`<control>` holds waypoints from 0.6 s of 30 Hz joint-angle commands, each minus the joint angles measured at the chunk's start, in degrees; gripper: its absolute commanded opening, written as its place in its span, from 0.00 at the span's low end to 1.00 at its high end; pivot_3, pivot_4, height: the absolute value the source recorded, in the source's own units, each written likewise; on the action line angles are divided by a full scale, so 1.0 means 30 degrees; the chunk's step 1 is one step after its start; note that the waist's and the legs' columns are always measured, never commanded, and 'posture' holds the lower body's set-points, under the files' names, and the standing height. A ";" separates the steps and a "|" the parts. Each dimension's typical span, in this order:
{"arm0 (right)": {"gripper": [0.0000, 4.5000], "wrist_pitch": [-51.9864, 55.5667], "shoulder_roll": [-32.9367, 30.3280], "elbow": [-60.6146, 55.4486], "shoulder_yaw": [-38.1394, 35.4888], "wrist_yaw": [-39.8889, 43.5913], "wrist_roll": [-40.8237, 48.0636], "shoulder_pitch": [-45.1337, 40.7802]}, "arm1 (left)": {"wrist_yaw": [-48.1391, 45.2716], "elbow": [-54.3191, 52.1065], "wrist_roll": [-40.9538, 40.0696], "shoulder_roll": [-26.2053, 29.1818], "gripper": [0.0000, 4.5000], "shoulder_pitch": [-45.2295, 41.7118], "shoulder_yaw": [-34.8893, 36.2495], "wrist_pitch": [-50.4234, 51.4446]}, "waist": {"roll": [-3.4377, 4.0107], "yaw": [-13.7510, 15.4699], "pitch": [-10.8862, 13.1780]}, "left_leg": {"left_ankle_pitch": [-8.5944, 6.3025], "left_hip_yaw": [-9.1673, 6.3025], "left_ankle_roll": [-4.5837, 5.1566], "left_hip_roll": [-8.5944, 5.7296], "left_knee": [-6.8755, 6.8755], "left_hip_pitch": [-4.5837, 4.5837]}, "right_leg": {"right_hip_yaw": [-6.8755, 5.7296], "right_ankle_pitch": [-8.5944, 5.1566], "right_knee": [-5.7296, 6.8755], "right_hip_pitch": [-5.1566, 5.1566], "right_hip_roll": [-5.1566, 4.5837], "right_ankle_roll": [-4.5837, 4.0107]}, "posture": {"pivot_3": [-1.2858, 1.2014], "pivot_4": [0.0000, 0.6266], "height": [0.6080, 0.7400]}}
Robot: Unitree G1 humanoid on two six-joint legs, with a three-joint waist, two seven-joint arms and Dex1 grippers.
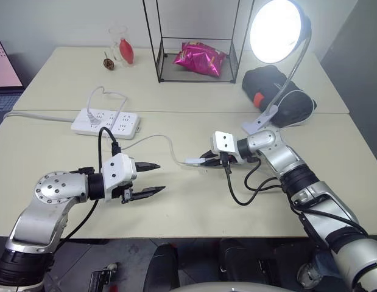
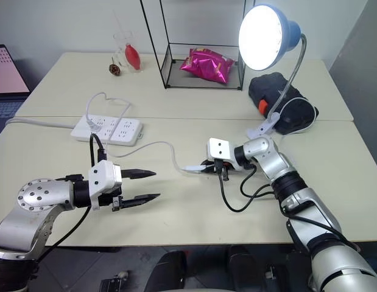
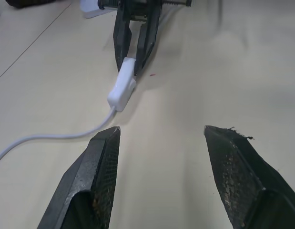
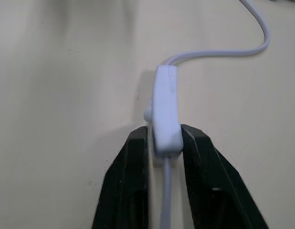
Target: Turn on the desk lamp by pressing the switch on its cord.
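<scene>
Right wrist view: right gripper (image 4: 165, 138) fingers clamp the switch (image 4: 165, 110); lamp (image 1: 278, 29) lit, task apparently done. Next: release. Left gripper (image 1: 150, 177) fingers apart.

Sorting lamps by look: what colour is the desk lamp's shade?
Blue; the desk lamp shade shows best in the right eye view.

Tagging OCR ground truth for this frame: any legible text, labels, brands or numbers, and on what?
None can be read.
pink snack bag: has print, too small to read.
power strip: no readable marking.
switch: plain white, no marking seen.
screen at the left edge: pink, with tiny dots at its top, unreadable.
</scene>
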 commanded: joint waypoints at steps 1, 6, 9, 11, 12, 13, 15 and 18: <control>0.45 0.0305 -0.0296 -0.1324 -0.1096 0.0204 0.0696 0.0038 | 0.0725 -0.0725 -0.0904 -0.0007 0.64 0.0019 0.0885 0.1063 | 0.0000 -0.0002 0.0000 | 0.0000 -0.0001 0.0000 0.0001 0.0000 0.0002 | 0.0000 0.0000 0.0003 0.0000 0.0001 0.0001 | 0.52 0.24 1.00; 0.72 0.2337 -0.1492 -0.4545 -0.2088 0.0701 0.1727 0.1022 | 0.1790 -0.1437 -0.1251 -0.0038 0.64 0.0069 0.0717 0.2906 | 0.0000 0.0013 0.0000 | 0.0000 -0.0009 0.0000 0.0000 0.0001 -0.0006 | -0.0002 -0.0001 0.0001 0.0000 0.0000 0.0002 | 0.52 0.24 1.00; 0.87 0.4039 -0.2763 -0.7873 -0.2984 0.0987 0.2851 0.2228 | 0.2732 -0.1404 -0.1594 -0.0310 0.64 -0.0349 0.1151 0.3893 | 0.0001 0.0065 0.0001 | -0.0001 -0.0009 0.0000 -0.0003 -0.0002 -0.0012 | -0.0004 -0.0003 -0.0008 0.0002 -0.0003 0.0001 | 0.52 0.24 1.00; 0.96 0.4979 -0.3727 -1.0181 -0.3596 0.1080 0.3570 0.3305 | 0.2888 -0.1840 -0.1987 -0.0321 0.64 -0.0178 0.1349 0.4412 | 0.0003 0.0126 0.0002 | -0.0001 -0.0014 0.0000 -0.0004 -0.0003 -0.0014 | -0.0007 -0.0004 -0.0006 0.0002 -0.0005 0.0002 | 0.52 0.24 1.00; 0.96 0.5408 -0.4104 -1.1083 -0.3798 0.1062 0.3829 0.3776 | 0.2773 -0.2072 -0.1850 -0.0140 0.64 0.0106 0.1300 0.4331 | 0.0003 0.0116 0.0002 | -0.0001 -0.0018 0.0000 -0.0003 -0.0002 -0.0014 | -0.0008 -0.0004 -0.0006 0.0002 -0.0004 0.0004 | 0.52 0.24 1.00; 0.96 0.5832 -0.4492 -1.1947 -0.3985 0.1044 0.4086 0.4275 | 0.2631 -0.2223 -0.1641 0.0097 0.64 0.0378 0.1240 0.4210 | 0.0002 0.0112 0.0001 | -0.0001 -0.0018 0.0000 -0.0003 -0.0004 -0.0013 | -0.0008 -0.0004 -0.0007 0.0002 -0.0003 0.0004 | 0.52 0.24 1.00; 0.96 0.6546 -0.5410 -1.3753 -0.4433 0.1013 0.4565 0.5571 | 0.2575 -0.2281 -0.1809 0.0310 0.64 0.0685 0.1599 0.4389 | 0.0002 0.0093 0.0001 | -0.0001 -0.0010 -0.0001 -0.0003 -0.0004 -0.0002 | -0.0001 -0.0006 -0.0008 0.0009 -0.0004 0.0003 | 0.52 0.24 1.00; 0.96 0.7938 -0.6330 -1.6116 -0.5215 0.0358 0.5317 0.7162 | 0.2362 -0.2403 -0.2348 0.0556 0.64 0.0953 0.2108 0.4775 | 0.0003 0.0093 0.0002 | -0.0001 -0.0012 0.0000 0.0000 -0.0005 0.0001 | -0.0004 -0.0010 -0.0007 0.0005 -0.0003 -0.0003 | 0.52 0.24 1.00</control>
